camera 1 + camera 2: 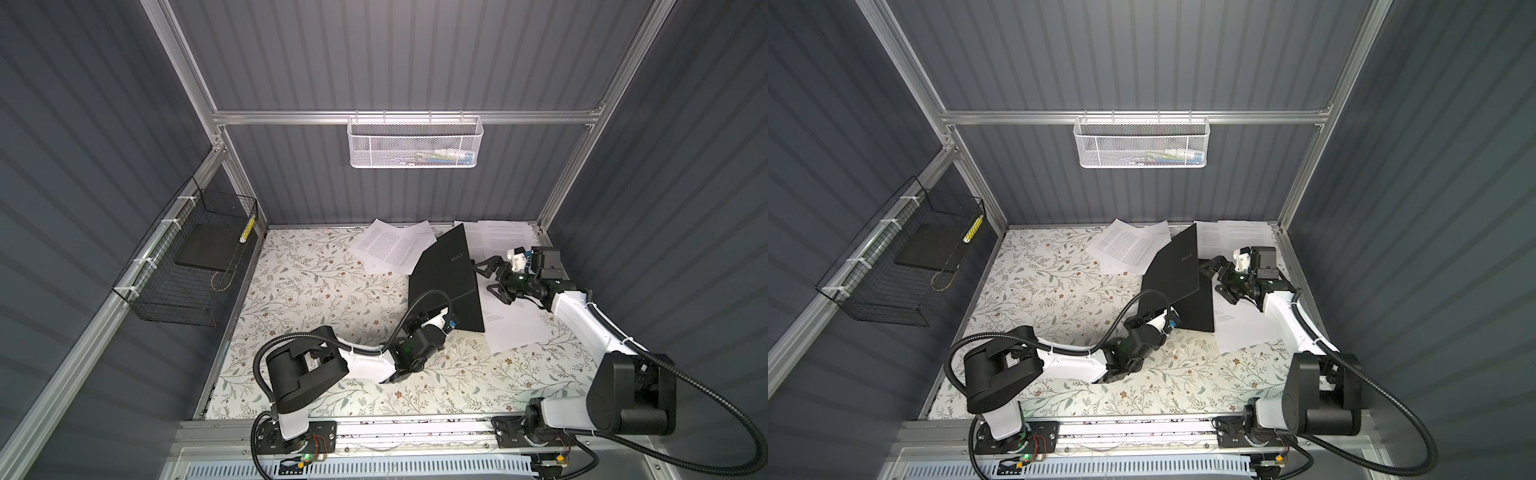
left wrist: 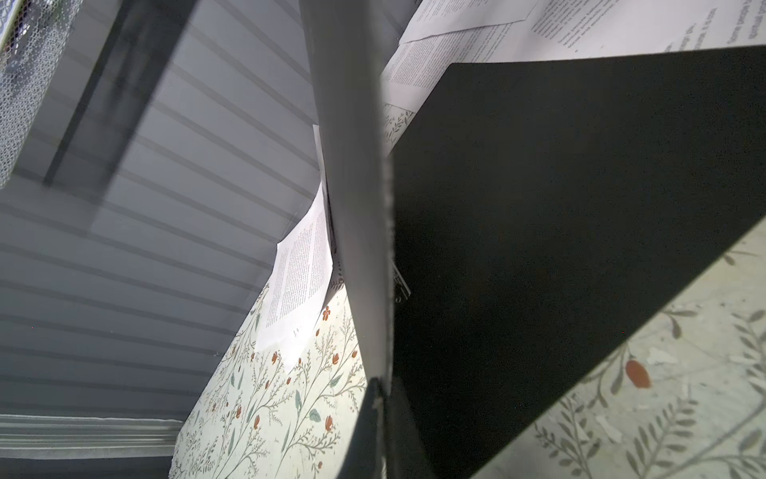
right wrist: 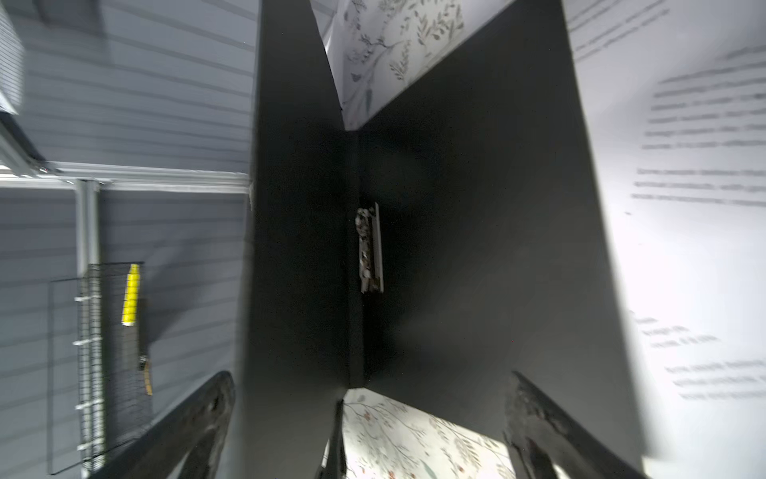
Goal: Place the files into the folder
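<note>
We see the left gripper (image 2: 381, 394) clenched on the near edge of one cover of the folder (image 1: 446, 270). It holds that cover tilted up off the surface (image 1: 311, 299), while the other cover lies flat. In the left wrist view the held cover runs edge-on away from the gripper, with the flat black cover beside it.

The right gripper (image 1: 489, 279) is released, its jaws spread wide with nothing between them. It sits just beside the folder's right edge and faces into the opening. In the right wrist view we look straight into the fold, where the metal clip (image 3: 371, 249) sits by the spine.

The folder stands half open, right of the middle and toward the far edge of the surface. The files (image 1: 390, 247) lie loose outside it. A fanned few are at the far edge, partly behind the raised cover, and more are in the far right corner. Others lie under the flat cover and the right gripper, reaching toward the right edge. We cannot tell whether the right gripper touches the paper below it.
</note>
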You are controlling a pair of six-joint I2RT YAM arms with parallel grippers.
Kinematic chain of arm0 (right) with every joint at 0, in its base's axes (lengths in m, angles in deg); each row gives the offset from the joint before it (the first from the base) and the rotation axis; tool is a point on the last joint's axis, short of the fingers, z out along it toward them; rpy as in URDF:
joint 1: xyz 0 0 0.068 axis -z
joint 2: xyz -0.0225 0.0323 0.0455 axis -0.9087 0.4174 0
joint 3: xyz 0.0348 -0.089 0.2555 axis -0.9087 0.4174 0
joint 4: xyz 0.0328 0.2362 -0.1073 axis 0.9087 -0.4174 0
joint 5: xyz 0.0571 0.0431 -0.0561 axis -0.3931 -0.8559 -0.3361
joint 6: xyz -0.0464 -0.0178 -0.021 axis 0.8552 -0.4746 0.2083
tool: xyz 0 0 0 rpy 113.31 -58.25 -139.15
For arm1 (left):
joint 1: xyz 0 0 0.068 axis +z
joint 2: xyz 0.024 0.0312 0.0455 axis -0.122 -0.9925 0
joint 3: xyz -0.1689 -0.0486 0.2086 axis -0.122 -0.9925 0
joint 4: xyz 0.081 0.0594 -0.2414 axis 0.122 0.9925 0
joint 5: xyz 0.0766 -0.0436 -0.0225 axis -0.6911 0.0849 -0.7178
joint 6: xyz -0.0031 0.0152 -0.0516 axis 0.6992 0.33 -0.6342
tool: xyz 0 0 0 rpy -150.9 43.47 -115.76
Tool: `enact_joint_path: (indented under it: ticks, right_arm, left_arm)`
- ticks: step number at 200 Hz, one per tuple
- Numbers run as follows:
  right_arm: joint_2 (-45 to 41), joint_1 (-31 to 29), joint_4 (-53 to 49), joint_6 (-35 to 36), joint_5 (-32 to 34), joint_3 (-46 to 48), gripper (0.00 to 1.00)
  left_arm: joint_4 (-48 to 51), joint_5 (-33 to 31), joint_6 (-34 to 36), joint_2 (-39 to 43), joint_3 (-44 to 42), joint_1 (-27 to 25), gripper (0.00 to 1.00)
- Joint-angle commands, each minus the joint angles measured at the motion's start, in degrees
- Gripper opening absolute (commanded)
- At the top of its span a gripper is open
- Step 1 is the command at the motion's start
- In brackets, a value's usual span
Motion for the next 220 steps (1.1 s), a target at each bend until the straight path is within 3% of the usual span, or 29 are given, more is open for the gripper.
enact_joint_path:
  ticks: [1, 21, 67, 79, 95, 121, 155, 176, 198, 214, 220]
  right_arm:
    - [0.5, 0.2, 8.3, -4.8, -4.0, 0.4, 0.99]
    - [2.3, -0.2, 12.0, -5.9, -4.4, 0.5, 0.99]
    - [8.7, -1.3, 9.0, -4.0, -2.0, -2.2, 0.99]
    - [10.4, -1.9, 9.3, -4.2, -3.0, -3.1, 0.95]
    - [11.9, -3.3, 9.5, -4.2, -3.7, -4.4, 0.78]
    - [11.7, -4.6, 9.0, -4.1, -2.6, -5.0, 0.39]
    - [8.2, -5.0, 6.1, -1.3, 0.2, -4.9, 0.0]
    - [6.5, -5.9, 1.3, 2.1, 0.4, -7.1, 0.0]
    - [2.0, -5.9, -3.3, 4.4, 1.4, -8.5, 0.0]
    - [-2.4, -5.9, -7.4, 5.7, 3.0, -9.2, 0.0]
    - [-4.0, -5.8, -8.7, 6.0, 3.3, -9.5, 0.0]
  left_arm:
    - [-0.1, 0.6, -1.8, 1.4, -0.9, -0.7, 0.0]
    - [-0.5, 0.7, -2.1, 1.2, -0.9, -0.9, 0.0]
    - [-0.8, 1.2, -2.9, 0.9, -1.2, -1.3, 0.0]
    - [-1.0, 1.1, -3.0, 0.9, -1.2, -1.4, 0.0]
    - [-1.3, 1.0, -3.0, 1.0, -1.5, -1.4, 0.0]
    - [-1.2, 0.9, -2.8, 1.3, -1.5, -1.4, 0.0]
    - [-1.1, 2.3, -2.8, 2.4, -1.5, -1.7, 0.0]
    - [-1.3, 4.3, -3.4, 3.7, -1.6, -2.2, 0.0]
    - [2.6, 6.0, -5.4, 7.2, 0.0, -2.4, 0.39]
    - [4.2, 6.5, -7.4, 10.8, 0.0, -2.3, 0.87]
    - [5.0, 7.1, -7.8, 12.5, 0.1, -2.4, 0.99]
